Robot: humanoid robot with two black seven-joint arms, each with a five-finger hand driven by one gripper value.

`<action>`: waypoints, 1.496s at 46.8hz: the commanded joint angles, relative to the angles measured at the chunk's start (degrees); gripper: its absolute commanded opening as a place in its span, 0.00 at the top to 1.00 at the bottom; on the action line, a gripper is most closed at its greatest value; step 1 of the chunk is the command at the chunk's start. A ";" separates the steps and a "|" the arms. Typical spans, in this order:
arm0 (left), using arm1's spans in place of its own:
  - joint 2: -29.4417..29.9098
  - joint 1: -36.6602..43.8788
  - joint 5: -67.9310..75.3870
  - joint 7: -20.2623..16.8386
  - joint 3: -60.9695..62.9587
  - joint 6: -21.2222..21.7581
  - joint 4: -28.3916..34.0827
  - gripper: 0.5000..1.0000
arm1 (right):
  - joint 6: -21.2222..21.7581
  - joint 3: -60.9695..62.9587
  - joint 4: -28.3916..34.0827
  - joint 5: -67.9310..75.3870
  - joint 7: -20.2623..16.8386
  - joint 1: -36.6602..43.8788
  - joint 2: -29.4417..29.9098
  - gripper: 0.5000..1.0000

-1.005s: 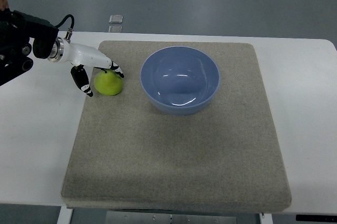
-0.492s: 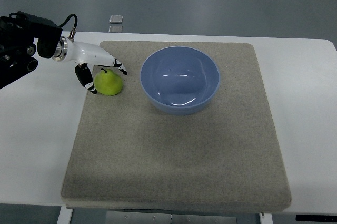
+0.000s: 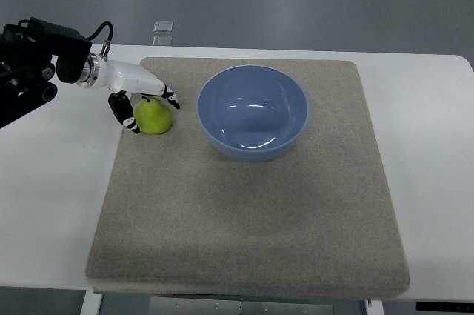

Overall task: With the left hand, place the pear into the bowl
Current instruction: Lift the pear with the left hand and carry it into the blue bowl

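a grey mat (image 3: 244, 204) covers the white table (image 3: 52, 204). your left hand (image 3: 141, 100) cups the pear (image 3: 154, 116) with fingers spread, not closed; lifting now risks it rolling away from the bowl (image 3: 252, 112).

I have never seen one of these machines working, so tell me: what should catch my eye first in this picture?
Probably the big blue bowl, empty, near the far middle of a grey mat on a white table. Just left of it sits a small green pear, with the robot's white left hand reaching in from the left, its black-tipped fingers spread around the fruit.
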 commanded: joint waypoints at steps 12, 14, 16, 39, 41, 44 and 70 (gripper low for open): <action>0.00 0.64 0.09 -0.26 1.16 0.08 0.05 0.37 | 0.01 -0.06 0.06 0.00 0.00 0.03 0.00 0.15; 0.00 0.64 0.17 -0.35 1.16 0.08 0.05 0.40 | 0.01 0.02 0.06 0.00 0.00 0.03 0.00 0.15; 0.00 0.64 0.17 -0.35 1.16 0.17 0.13 0.45 | 0.01 -0.06 -0.03 0.00 0.00 -0.06 0.00 0.15; -0.17 -0.15 2.55 -0.35 1.07 0.96 0.22 1.00 | 0.01 -0.06 -0.03 0.00 0.00 0.03 0.00 0.15; -0.26 -0.15 2.55 -0.44 1.07 1.05 0.22 1.00 | 0.01 -0.06 -0.03 0.00 0.00 0.03 0.00 0.15; -0.44 -0.23 2.55 -0.44 1.07 1.14 0.22 1.00 | 0.01 -0.06 0.06 0.00 0.00 0.03 0.00 0.15; -1.32 -4.80 -0.79 -0.35 -2.18 1.31 -0.04 1.00 | 0.01 0.02 -0.03 0.00 0.00 0.02 0.00 0.15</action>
